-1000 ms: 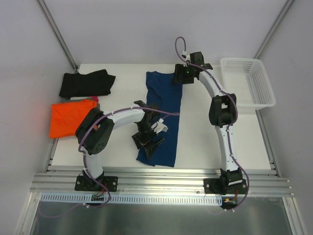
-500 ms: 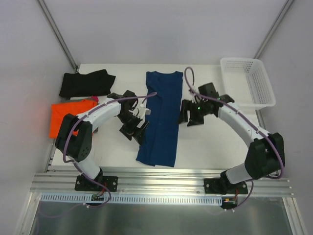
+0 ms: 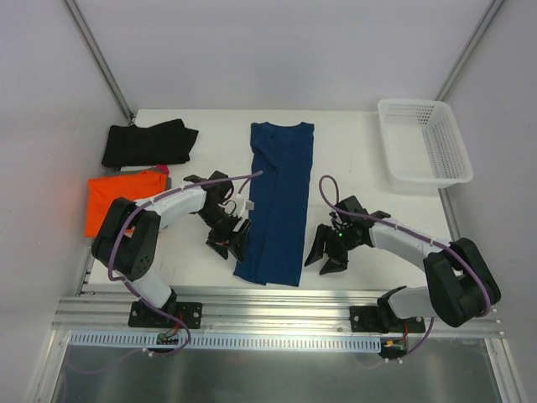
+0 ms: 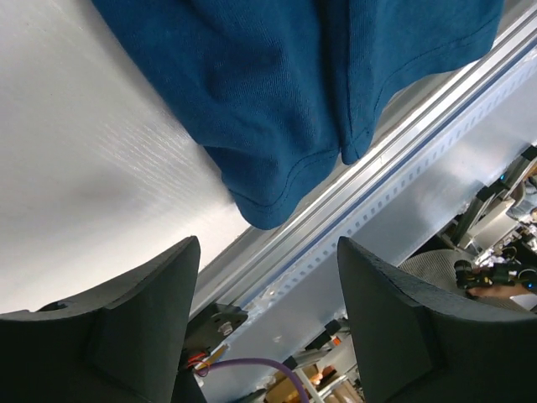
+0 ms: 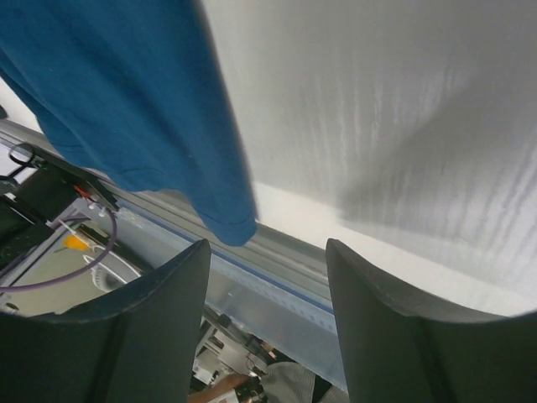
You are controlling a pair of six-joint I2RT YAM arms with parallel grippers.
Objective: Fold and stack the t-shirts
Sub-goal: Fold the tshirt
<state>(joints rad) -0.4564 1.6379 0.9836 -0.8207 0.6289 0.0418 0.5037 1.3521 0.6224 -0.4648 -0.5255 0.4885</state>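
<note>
The navy blue t-shirt (image 3: pixel 279 201) lies folded into a long strip down the middle of the table; its hem shows in the left wrist view (image 4: pixel 285 92) and the right wrist view (image 5: pixel 126 101). The black t-shirt (image 3: pixel 148 143) lies at the back left. The orange t-shirt (image 3: pixel 116 200) lies at the left edge. My left gripper (image 3: pixel 232 241) is open and empty just left of the strip's near end. My right gripper (image 3: pixel 327 254) is open and empty just right of it. Both sit low over the table.
A white lattice basket (image 3: pixel 424 143) stands at the back right. The table's near edge with its metal rail (image 3: pixel 277 309) runs just below the shirt's hem. Bare table (image 3: pixel 361 159) lies right of the shirt.
My right gripper swung from the shirt's collar at the back down to the near right of the strip. My left gripper stayed close to the shirt's left edge.
</note>
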